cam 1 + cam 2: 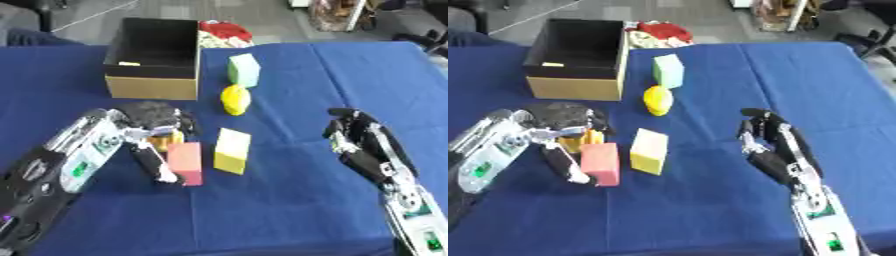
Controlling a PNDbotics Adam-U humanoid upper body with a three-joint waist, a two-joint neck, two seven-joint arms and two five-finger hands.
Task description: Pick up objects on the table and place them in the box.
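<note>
The cardboard box (150, 86), black inside, stands at the table's far left with a small pale yellow thing (129, 63) in it. On the blue cloth lie a green block (244, 70), a round yellow object (234, 99), a yellow block (233, 150) and a pink block (185, 162). My left hand (150, 116) hovers low beside the pink block, its fingers curled over a small orange object (164, 141). Its thumb (157, 164) runs down along the pink block's left side. At the right, apart from all objects, my right hand (767, 142) is half open with fingers forward.
Red and white items (223, 32) lie just right of the box at the table's far edge. Chairs and floor clutter show beyond the table. Bare blue cloth (289, 200) spreads between the two hands and along the near side.
</note>
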